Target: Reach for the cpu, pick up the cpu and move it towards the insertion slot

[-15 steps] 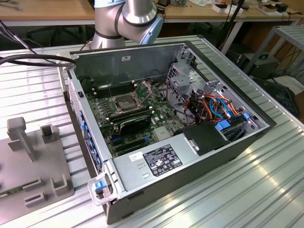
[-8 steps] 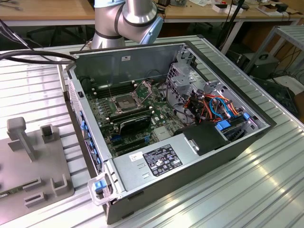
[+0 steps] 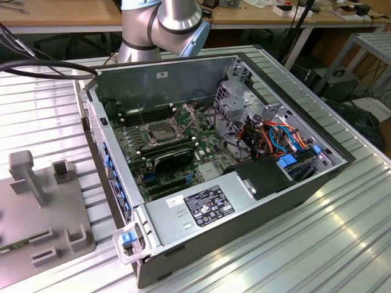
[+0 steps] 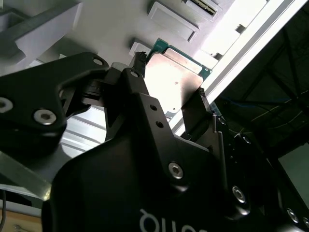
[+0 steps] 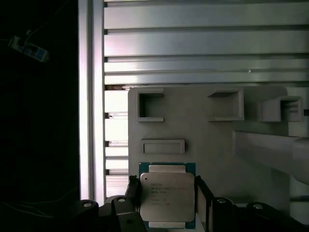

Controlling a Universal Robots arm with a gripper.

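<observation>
While the gripper is clamping its two fingers against opposite edges of the cpu, the chip is hanging just over a grey tray; the insertion slot is sitting inside the open computer case.

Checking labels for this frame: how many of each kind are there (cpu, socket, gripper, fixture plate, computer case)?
cpu: 1
insertion slot: 1
gripper: 1
grey fixture plate: 1
computer case: 1
Total: 5
</observation>
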